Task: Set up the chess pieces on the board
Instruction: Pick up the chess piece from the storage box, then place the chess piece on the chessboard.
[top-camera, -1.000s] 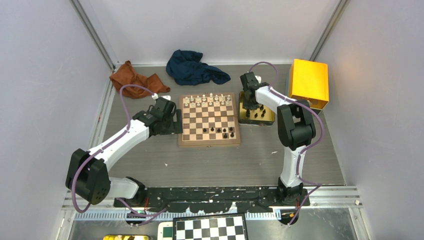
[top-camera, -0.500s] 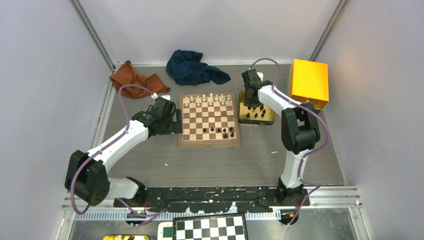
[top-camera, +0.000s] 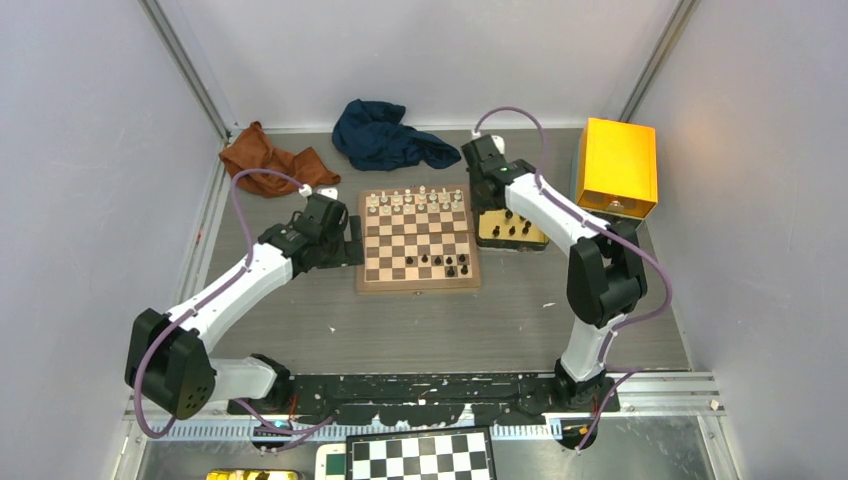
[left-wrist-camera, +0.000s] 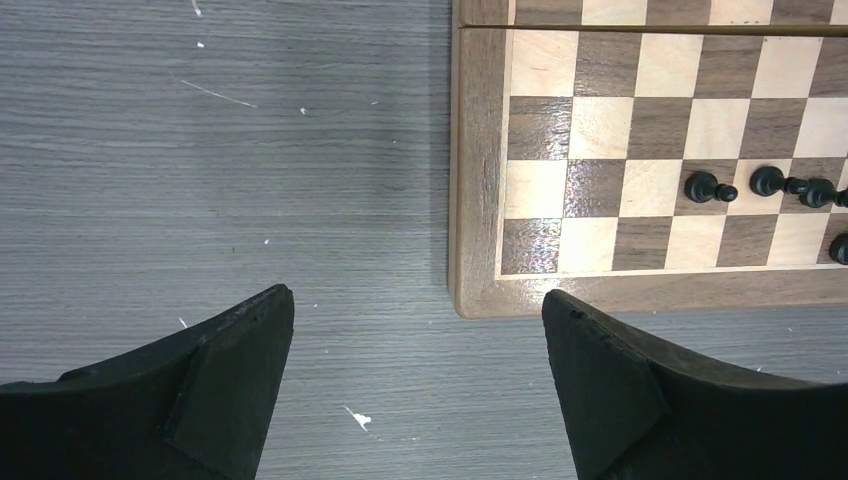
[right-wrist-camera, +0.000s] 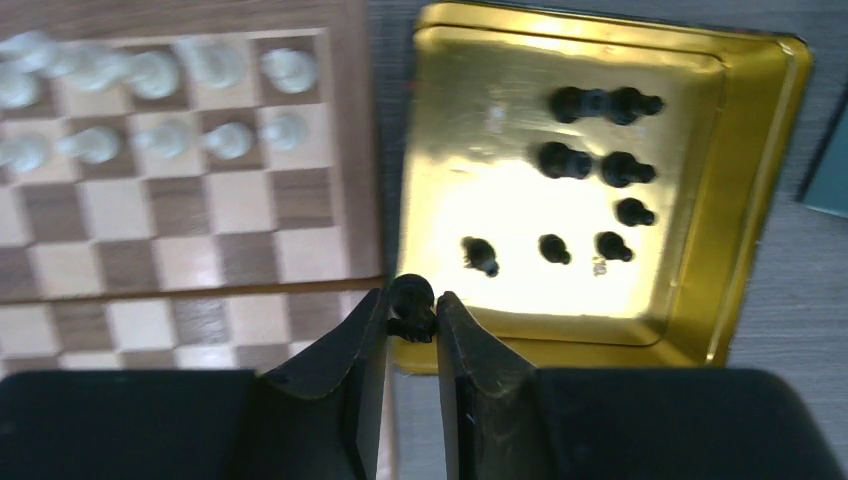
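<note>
On the grey worktop (top-camera: 300, 320), only my right wrist view shows my right jaws clamped on a black piece (right-wrist-camera: 411, 298) just beside the board (right-wrist-camera: 200, 215); my left jaws stand apart off its corner.

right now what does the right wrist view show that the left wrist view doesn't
Only the right wrist: the gold tray with loose black pieces, two rows of white pieces, and the right gripper shut on a black piece. Only the left wrist: the open left gripper over the table, and black pieces on the squares. Both: the wooden board.
</note>
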